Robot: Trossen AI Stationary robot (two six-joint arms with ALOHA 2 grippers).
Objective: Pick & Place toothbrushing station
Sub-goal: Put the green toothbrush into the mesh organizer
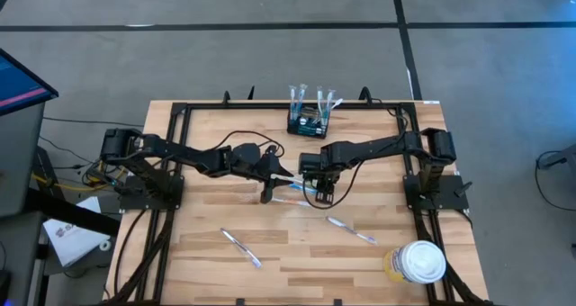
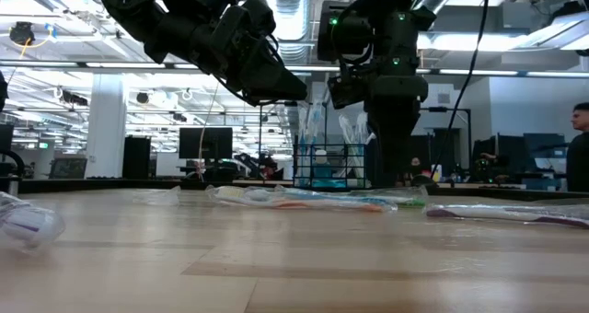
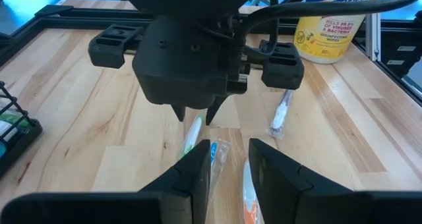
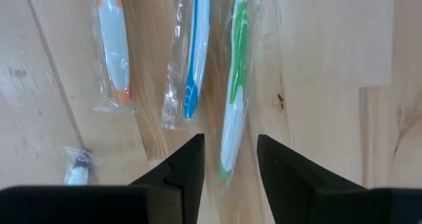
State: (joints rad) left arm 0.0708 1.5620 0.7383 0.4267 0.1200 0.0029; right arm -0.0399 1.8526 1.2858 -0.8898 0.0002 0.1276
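Toothbrushing station (image 1: 308,122): small black wire-mesh box at the middle of the tabletop's (image 1: 198,166) far edge, several wrapped brushes already upright in it.

Wrapped toothbrushes, loose: three lie side by side at the tabletop's centre, orange (image 4: 113,46), blue (image 4: 193,53) and green (image 4: 234,85). Two more lie toward the near edge (image 1: 241,248) (image 1: 351,229).

Right gripper (image 4: 229,161): poised directly above the green toothbrush, fingers spread and holding nothing, one finger on either side of the handle. The brush's long axis runs between the fingers, crosswise to their closing line, so a straight descent looks enough for a pinch.

Left gripper (image 3: 227,168): just beside the right one over the same cluster, fingers apart, nothing between them.

Bearing: station lies toward the far edge from both grippers, the right one slightly nearer.

Disinfecting-wipes tub (image 1: 418,262): near right corner, well apart.
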